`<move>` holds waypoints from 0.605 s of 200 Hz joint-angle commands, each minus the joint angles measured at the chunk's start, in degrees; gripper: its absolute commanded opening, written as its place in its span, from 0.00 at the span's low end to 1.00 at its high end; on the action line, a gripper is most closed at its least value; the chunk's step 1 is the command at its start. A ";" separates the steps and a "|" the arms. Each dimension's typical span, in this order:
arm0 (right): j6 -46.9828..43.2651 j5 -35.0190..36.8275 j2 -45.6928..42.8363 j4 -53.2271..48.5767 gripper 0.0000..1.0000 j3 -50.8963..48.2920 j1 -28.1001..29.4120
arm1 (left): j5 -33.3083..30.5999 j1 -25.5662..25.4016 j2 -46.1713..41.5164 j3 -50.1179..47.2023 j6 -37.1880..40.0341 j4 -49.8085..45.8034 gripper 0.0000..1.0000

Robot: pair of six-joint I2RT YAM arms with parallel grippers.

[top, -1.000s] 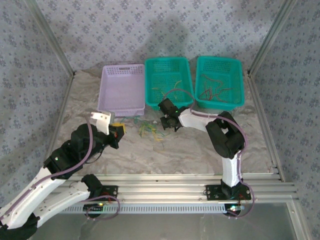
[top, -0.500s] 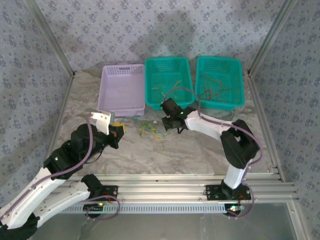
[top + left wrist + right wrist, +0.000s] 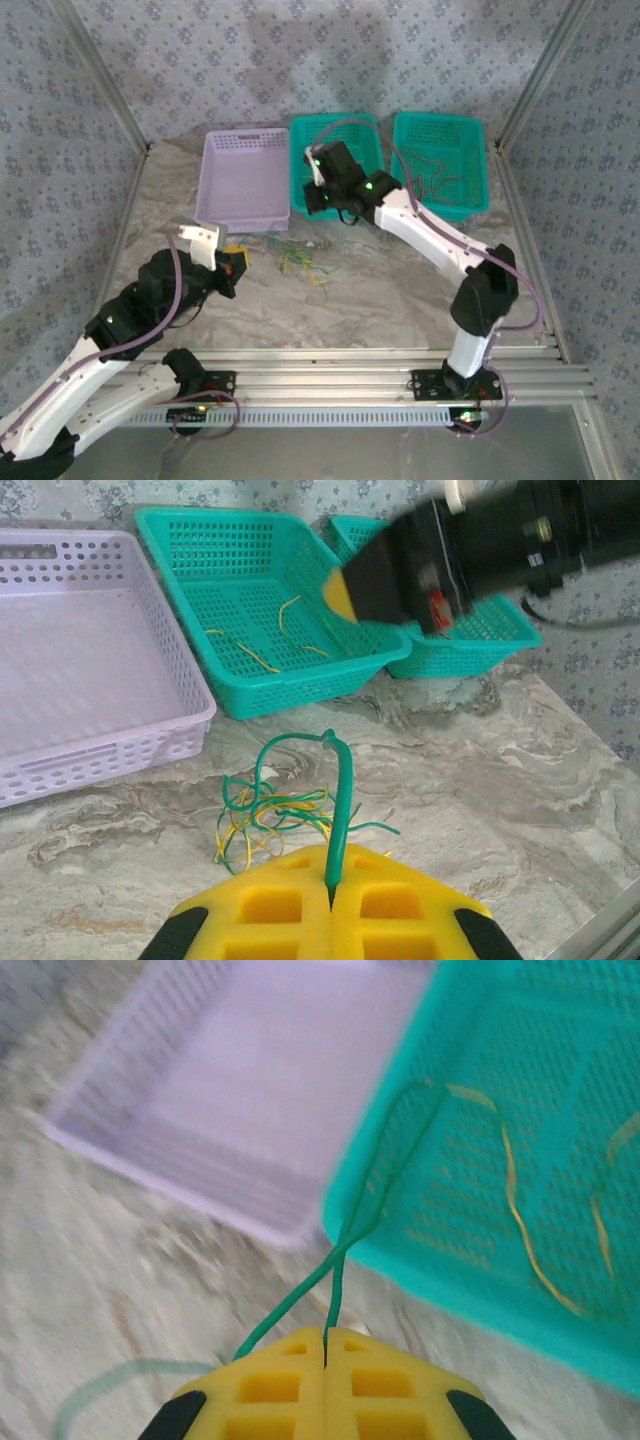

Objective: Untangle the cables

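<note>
Cables [image 3: 300,258] tangled on table [image 3: 400,290], yellow ones [image 3: 245,652] in middle basket [image 3: 220,513], red ones [image 3: 425,185] in right basket [image 3: 440,116], left gripper [image 3: 330,880] pinching green wire [image 3: 345,790], right gripper [image 3: 325,1345] pinching green strand [image 3: 333,1295].

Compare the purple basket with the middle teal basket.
The purple basket is lilac; the middle teal basket is teal-green. The purple basket shows no cables inside; the teal one holds a few yellow cables. Both are perforated rectangular trays, side by side on the table.
</note>
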 commanded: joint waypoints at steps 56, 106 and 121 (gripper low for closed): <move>2.88 -21.07 30.97 -15.90 0.00 42.30 -1.94 | 0.20 -0.35 -0.02 -2.42 -0.93 2.11 0.00; 6.38 -28.50 39.71 -12.91 0.00 45.30 -5.00 | 0.53 -0.31 0.95 -2.77 -1.30 2.04 0.00; 6.38 -28.91 40.95 -12.47 0.00 45.19 -5.68 | 0.46 -0.36 1.34 -2.60 -1.19 2.02 0.00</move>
